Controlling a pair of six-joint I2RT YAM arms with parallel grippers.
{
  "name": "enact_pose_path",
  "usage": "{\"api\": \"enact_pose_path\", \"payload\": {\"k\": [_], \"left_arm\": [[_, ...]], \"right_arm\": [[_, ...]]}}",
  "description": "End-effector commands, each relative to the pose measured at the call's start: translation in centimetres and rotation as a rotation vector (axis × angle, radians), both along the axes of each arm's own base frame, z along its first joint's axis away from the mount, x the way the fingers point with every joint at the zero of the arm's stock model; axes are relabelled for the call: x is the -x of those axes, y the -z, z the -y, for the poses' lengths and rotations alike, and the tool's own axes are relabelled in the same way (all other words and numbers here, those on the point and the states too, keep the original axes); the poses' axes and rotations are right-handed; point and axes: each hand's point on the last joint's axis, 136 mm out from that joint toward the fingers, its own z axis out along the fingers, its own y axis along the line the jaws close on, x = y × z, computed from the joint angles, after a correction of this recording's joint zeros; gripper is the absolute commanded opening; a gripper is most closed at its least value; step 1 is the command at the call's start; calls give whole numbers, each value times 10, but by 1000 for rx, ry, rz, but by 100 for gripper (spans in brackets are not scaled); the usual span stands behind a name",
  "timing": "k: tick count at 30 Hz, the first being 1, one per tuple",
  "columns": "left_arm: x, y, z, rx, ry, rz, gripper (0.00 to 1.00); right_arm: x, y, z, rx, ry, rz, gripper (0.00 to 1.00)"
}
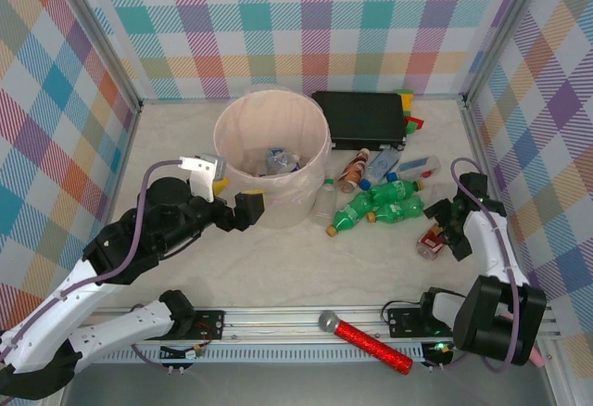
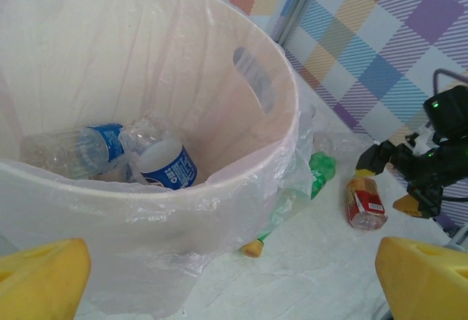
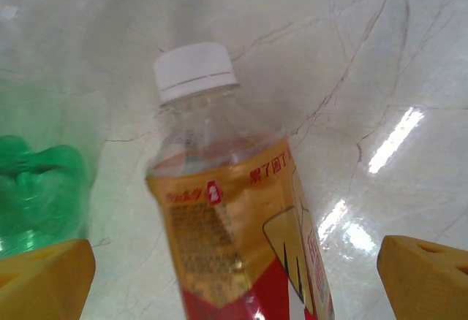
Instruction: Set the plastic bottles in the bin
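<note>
The bin (image 1: 318,137) is a pale pink-cream bucket with a thin plastic liner, and clear blue-labelled bottles (image 2: 167,166) lie inside it. My left gripper (image 1: 233,198) hangs open at the bin's near-left wall (image 2: 146,218), its yellow fingertips (image 2: 40,276) far apart. Right of the bin lie three green bottles (image 1: 371,209), a clear bottle (image 1: 324,200), a brown one (image 1: 352,170) and blue-labelled ones (image 1: 415,165). My right gripper (image 1: 443,225) is open, straddling a white-capped bottle with an orange and red label (image 3: 234,225), its fingertips (image 3: 428,276) clear of it.
A flat black box (image 1: 361,117) stands behind the bottles at the back. A red glittery microphone (image 1: 366,341) lies on the front rail. A green bottle's base (image 3: 36,196) sits left of the labelled bottle. Checked walls enclose the table on three sides.
</note>
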Motion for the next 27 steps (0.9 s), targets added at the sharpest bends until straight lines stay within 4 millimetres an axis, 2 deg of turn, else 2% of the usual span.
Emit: {"api": "enact_pose_path", "payload": {"k": [1,6,15,17,20,23,27], "left_arm": [[3,2,-2,-28,11,17,100],[3,3,-3,-33,9,21,100],[4,1,-4,-15,8,17,100],[5,-1,-5,-11,6,18,100],[5,-2,-8,-19,-6,16,100],[4,-1,-9,-19,-14,11,100],[1,1,-8,-20,-24,7,100]], "right_arm": [[-2,12,-9,-65,-26,6,99],[-3,23,-13,-101,-31,28,96],[-5,36,-11,-128,-46,18,80],[-6,37,-12,-133,-47,19,74],[-6,30,-13,-127,-60,48,69],[-6,14,-12,-92,-69,121,63],[-5,-11,-11,-34,-84,232,63]]}}
